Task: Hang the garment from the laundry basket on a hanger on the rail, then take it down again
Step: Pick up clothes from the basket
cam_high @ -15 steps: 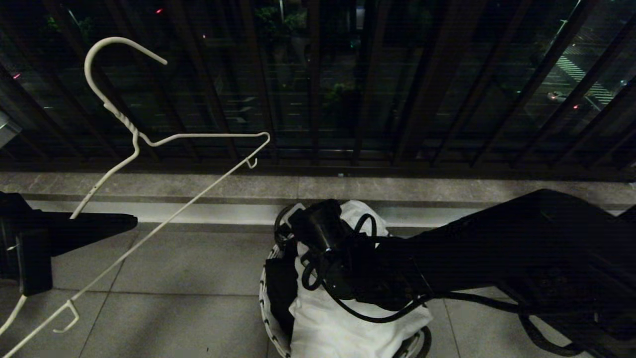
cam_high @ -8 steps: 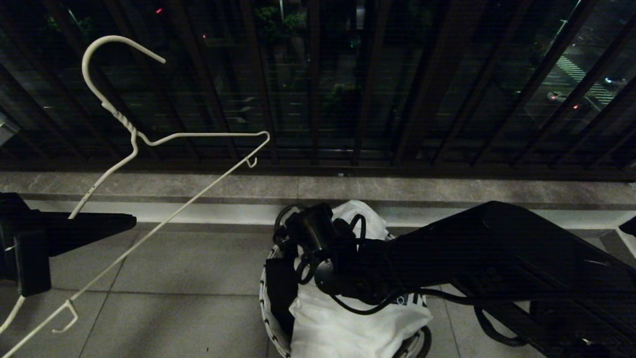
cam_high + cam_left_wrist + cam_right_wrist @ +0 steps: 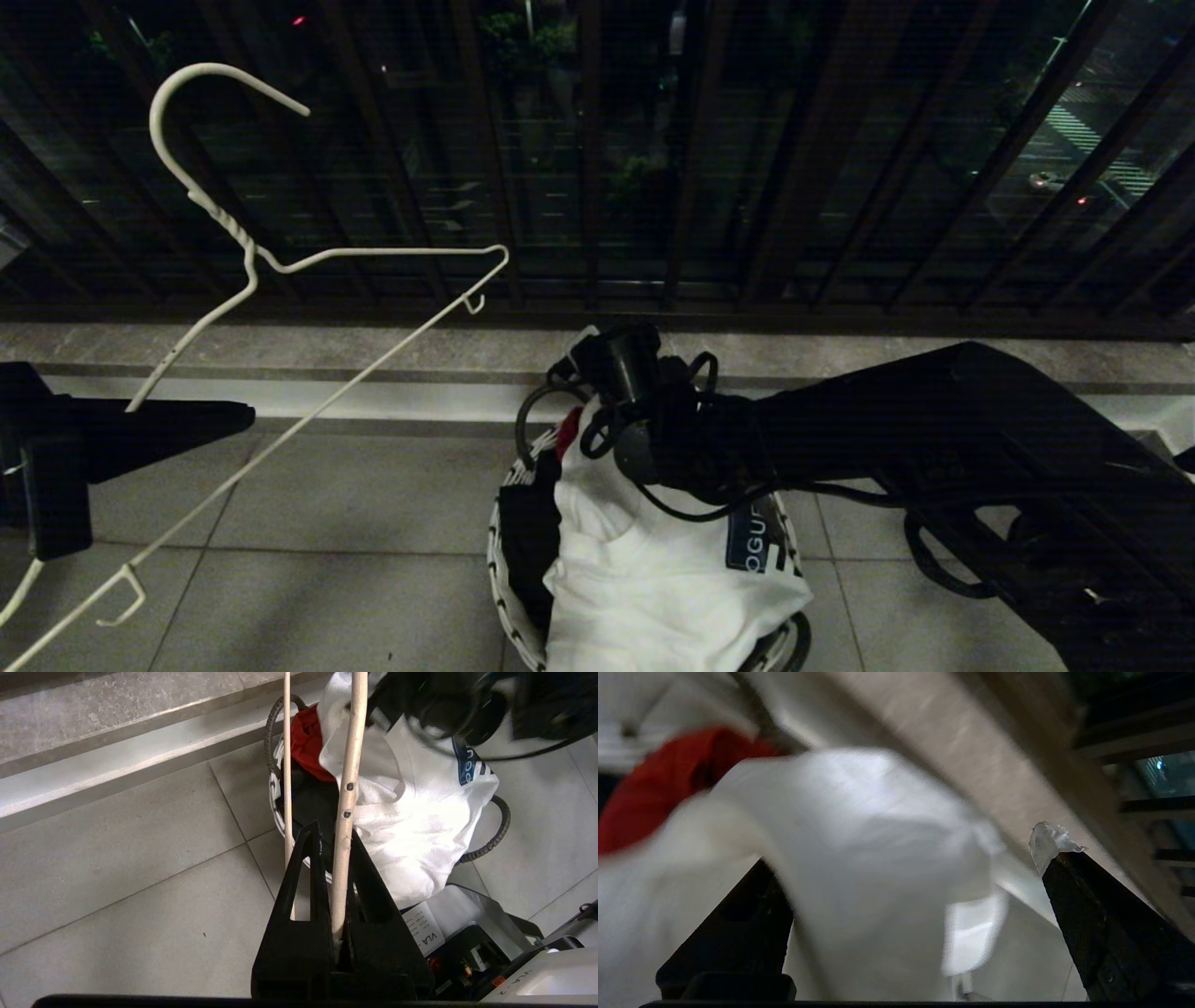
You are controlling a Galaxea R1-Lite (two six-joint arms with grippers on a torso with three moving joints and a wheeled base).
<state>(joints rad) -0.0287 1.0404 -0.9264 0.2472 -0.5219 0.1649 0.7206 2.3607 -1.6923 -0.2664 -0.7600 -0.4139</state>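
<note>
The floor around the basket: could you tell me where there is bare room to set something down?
Bare tiles lie left of the basket, between it and the hanger, up to the step. The basket is crowded: T-shirt, red cloth, right gripper.

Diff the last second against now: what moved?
The right hand opened wide and shifted from over the basket's middle toward its far rim; the T-shirt now shows its blue print. It grips nothing. Unchanged: left hand shut on the hanger, basket in place.

garment [image 3: 653, 588] in laundry basket [image 3: 499, 569] (atop) | hanger [image 3: 308, 257] left of basket
</note>
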